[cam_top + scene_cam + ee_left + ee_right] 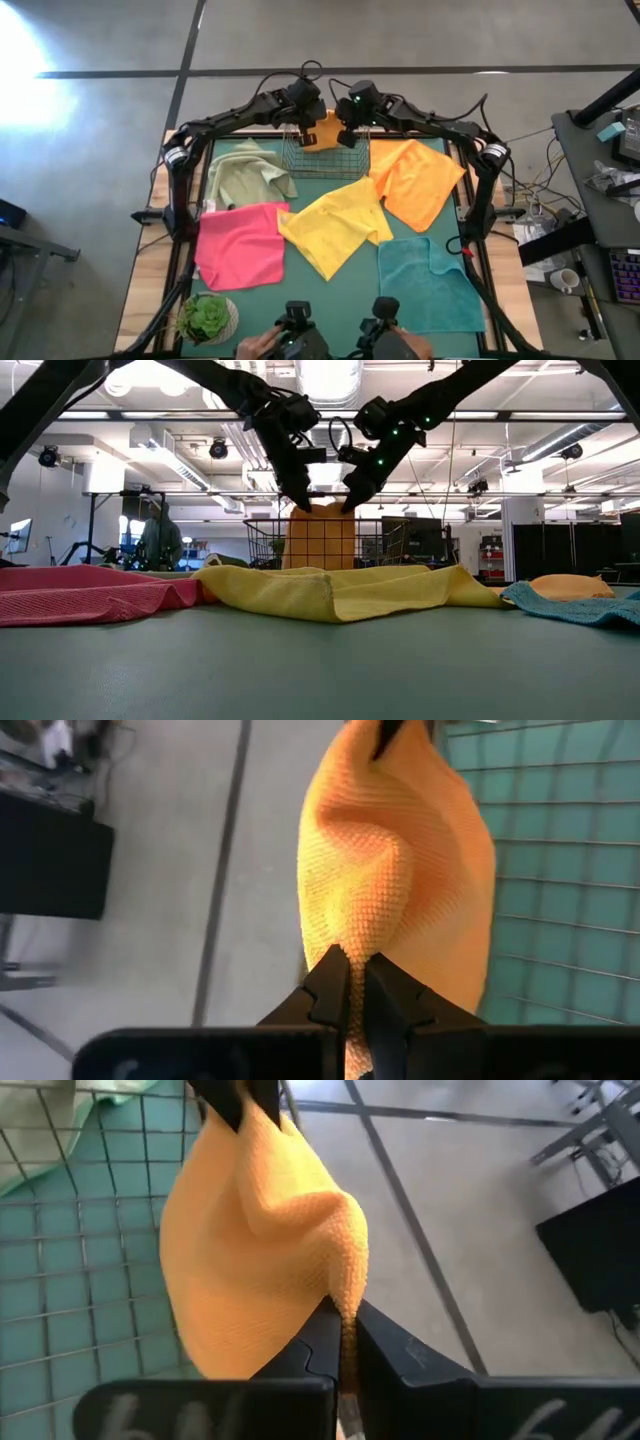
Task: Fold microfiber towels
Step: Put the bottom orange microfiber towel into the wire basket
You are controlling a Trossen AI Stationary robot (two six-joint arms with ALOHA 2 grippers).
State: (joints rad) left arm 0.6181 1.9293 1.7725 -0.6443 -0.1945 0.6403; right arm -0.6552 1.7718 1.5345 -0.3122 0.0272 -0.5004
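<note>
Both grippers hold one orange towel [320, 538] at the table's far edge, over a wire basket [325, 158]. My left gripper [303, 125] and my right gripper [347, 125] are each shut on an upper corner, close together. The towel hangs down inside the basket, behind its near wire wall. A sage green towel [245, 175], a pink one [240, 245], a yellow one [335, 225], a second orange one [415, 180] and a teal one [430, 285] lie rumpled or spread on the dark-green mat [330, 300]. My left gripper pinches the orange towel's upper edge [350, 935] between its two fingers, at the towel's left end, coming from above and slanting down. The cloth bunches into a fold at the fingertips [328, 982]. The towel hangs below, slack between the two grippers. My right gripper pinches the towel's upper edge at its right end [347, 1285] between its two fingers, from above and slanting down. The cloth gathers into a peak at the fingertips [322, 1342]. The towel hangs below it into the basket.
A small potted plant [207, 318] stands at the near left corner. A person's hands [262, 345] show at the near edge by two control handles. A desk with gear [610, 170] stands to the right of the table.
</note>
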